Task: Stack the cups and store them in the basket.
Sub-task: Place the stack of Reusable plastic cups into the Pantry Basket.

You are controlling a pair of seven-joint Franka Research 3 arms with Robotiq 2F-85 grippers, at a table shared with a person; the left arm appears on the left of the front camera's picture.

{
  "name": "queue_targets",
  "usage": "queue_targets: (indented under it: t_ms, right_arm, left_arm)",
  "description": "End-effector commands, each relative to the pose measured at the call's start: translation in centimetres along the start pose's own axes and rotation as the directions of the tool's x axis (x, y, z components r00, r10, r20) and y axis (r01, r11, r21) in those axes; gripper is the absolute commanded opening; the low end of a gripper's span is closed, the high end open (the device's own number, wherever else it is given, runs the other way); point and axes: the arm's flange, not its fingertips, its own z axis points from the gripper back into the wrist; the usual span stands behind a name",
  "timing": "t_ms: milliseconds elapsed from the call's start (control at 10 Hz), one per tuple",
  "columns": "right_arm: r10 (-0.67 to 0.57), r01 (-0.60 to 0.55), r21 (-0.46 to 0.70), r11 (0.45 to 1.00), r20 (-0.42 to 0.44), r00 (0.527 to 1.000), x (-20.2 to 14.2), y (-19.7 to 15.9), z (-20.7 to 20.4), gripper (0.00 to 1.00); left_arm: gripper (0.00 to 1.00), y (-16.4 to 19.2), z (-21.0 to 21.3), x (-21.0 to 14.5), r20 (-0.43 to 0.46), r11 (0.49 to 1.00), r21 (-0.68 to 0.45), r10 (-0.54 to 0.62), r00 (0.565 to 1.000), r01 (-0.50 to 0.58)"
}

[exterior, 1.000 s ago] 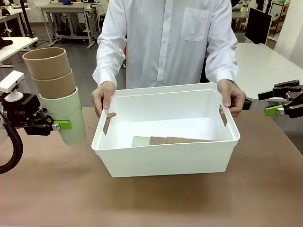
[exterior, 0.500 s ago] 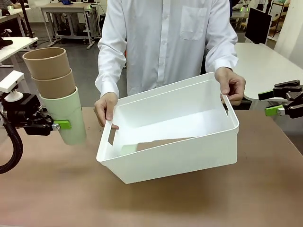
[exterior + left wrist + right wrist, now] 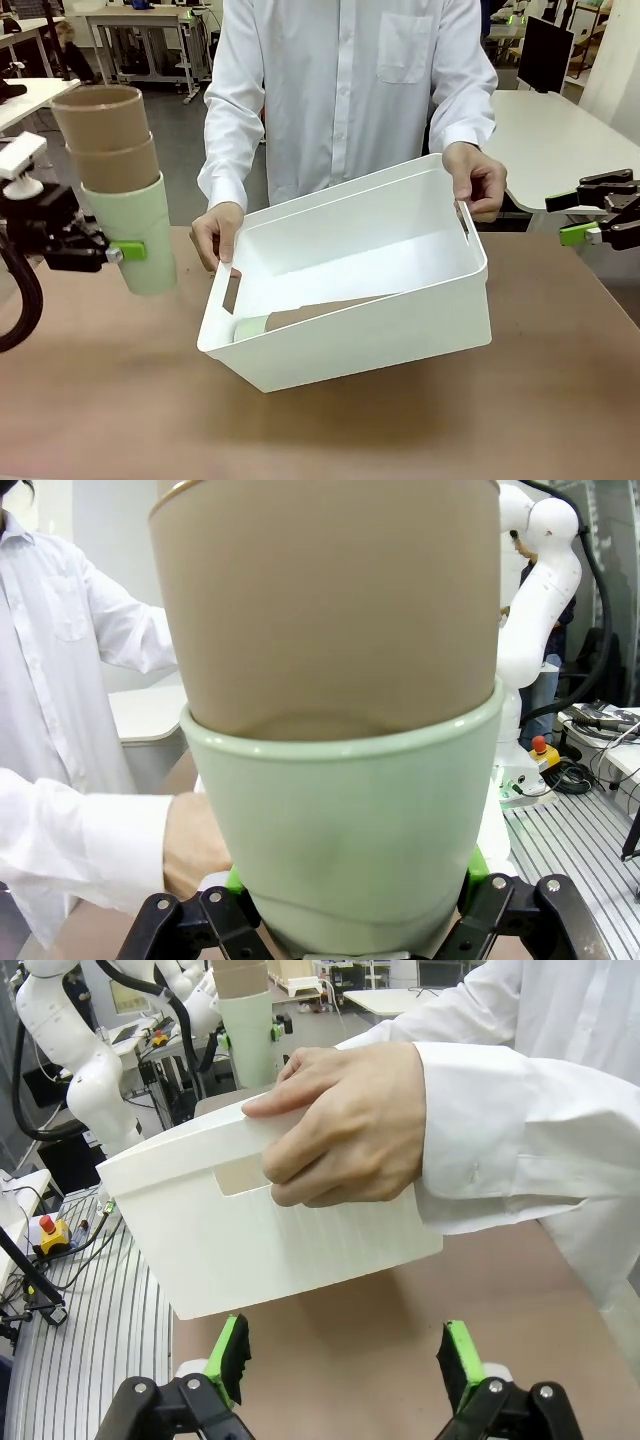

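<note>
A stack of cups, a pale mint one [image 3: 137, 225] with two tan-brown ones [image 3: 102, 125] nested in it, hangs nearly upright above the table's left side. My left gripper [image 3: 130, 250] is shut on the mint cup [image 3: 345, 830]. The white basket [image 3: 380, 340] is tilted, its right end raised, held by the person's left-side hand [image 3: 215, 230] and right-side hand [image 3: 480, 180]. Inside it lie more stacked cups [image 3: 300, 318], mint base toward the low end. My right gripper [image 3: 570, 217] waits open at the far right, with the basket's end wall [image 3: 270, 1240] and the person's hand [image 3: 350, 1125] before it.
The brown table [image 3: 300, 430] has free room in front of the basket and under the held stack. The person in a white shirt [image 3: 350, 90] stands at the far edge. A white table [image 3: 560, 130] lies behind on the right.
The person has lifted the basket's right end and shifted it slightly left, so the cups inside slid toward the low left end. My left gripper has raised its stack a little and straightened it.
</note>
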Motion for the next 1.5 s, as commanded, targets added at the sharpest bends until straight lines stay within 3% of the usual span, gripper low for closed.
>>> queue_targets:
  t_ms: [0,300,500,800,1400]
  right_arm:
    - [-0.015,0.015,-0.001,1.000,0.017,1.000,0.6,-0.2,0.2,1.00]
    - [-0.015,0.015,-0.001,1.000,0.017,1.000,0.6,-0.2,0.2,1.00]
    - [-0.015,0.015,-0.001,1.000,0.017,1.000,0.6,-0.2,0.2,1.00]
    - [-0.015,0.015,-0.001,1.000,0.017,1.000,0.6,-0.2,0.2,1.00]
    - [-0.015,0.015,-0.001,1.000,0.017,1.000,0.6,-0.2,0.2,1.00]
  left_arm:
    - [0.85,-0.6,-1.0,6.3,-0.097,0.999,0.038,0.029,0.995,-0.025]
    - [0.85,-0.5,-4.7,13.2,-0.285,0.998,0.065,0.046,0.957,-0.028]
    - [0.85,0.4,-8.6,15.0,-0.425,0.998,0.062,0.039,0.905,-0.014]
    - [0.85,2.0,-13.9,14.7,-0.579,0.997,0.072,0.054,0.814,-0.015]
    - [0.85,4.1,-21.1,11.0,-0.688,0.992,0.123,0.091,0.720,-0.008]
